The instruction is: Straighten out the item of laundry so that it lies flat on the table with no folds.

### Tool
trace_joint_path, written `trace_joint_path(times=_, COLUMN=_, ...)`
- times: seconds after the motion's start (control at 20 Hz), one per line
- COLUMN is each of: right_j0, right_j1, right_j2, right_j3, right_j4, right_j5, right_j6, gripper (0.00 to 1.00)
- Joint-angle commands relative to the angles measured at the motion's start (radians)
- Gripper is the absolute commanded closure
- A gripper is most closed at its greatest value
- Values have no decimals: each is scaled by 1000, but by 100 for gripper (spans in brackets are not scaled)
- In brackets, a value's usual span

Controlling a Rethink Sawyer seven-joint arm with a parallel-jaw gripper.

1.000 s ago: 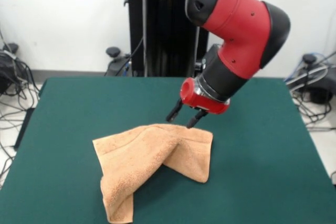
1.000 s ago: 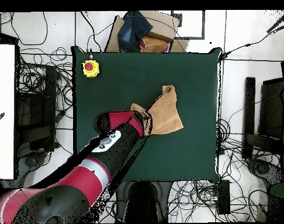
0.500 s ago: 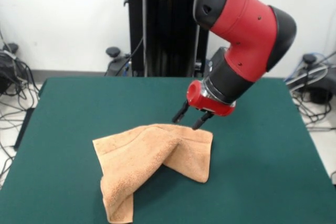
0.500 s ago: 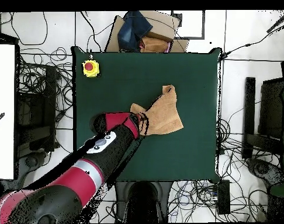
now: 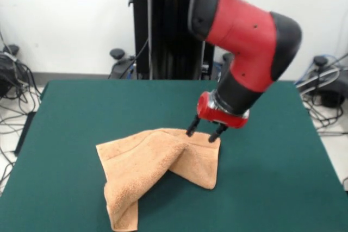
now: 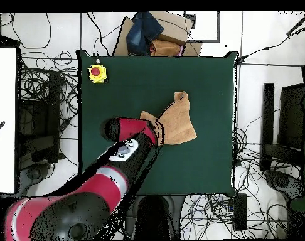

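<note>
The item of laundry (image 5: 155,164) is a peach-orange towel lying crumpled on the green table (image 5: 65,123), with a big fold across its middle and one end bunched toward the front edge. In the overhead view the towel (image 6: 175,122) sits near the table's centre. My gripper (image 5: 203,134) hangs open just above the towel's far right corner, both fingertips along the hem. It holds nothing. From above, the gripper (image 6: 159,133) is over the towel's edge nearest the robot.
A yellow box with a red button (image 6: 96,73) sits at one corner of the table. Cardboard and dark cloth (image 6: 156,34) lie beyond the table's edge. Cables cover the floor around it.
The gripper has shifted right along the towel's far edge, from near the middle of the edge to its right corner, and dropped slightly. The towel has not moved.
</note>
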Motion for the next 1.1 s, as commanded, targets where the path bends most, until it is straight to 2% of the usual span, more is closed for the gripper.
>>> trace_joint_path(times=0.05, right_j0=-240, right_j1=-88, right_j2=487, right_j3=145, right_j4=32, right_j5=-114, right_j6=36, gripper=0)
trace_joint_path(times=0.15, right_j0=-277, right_j1=-91, right_j2=541, right_j3=160, right_j4=8, right_j5=-139, right_j6=42, gripper=0)
trace_joint_path(times=0.3, right_j0=-265, right_j1=-84, right_j2=535, right_j3=143, right_j4=-22, right_j5=-137, right_j6=86, gripper=0)
trace_joint_path(times=0.45, right_j0=-179, right_j1=-59, right_j2=435, right_j3=96, right_j4=-14, right_j5=-119, right_j6=168, gripper=0)
trace_joint_path(times=0.85, right_j0=-101, right_j1=-18, right_j2=352, right_j3=70, right_j4=46, right_j5=-128, right_j6=265, gripper=0)
trace_joint_path(times=1.1, right_j0=-85, right_j1=6, right_j2=334, right_j3=67, right_j4=59, right_j5=-131, right_j6=266, gripper=0)
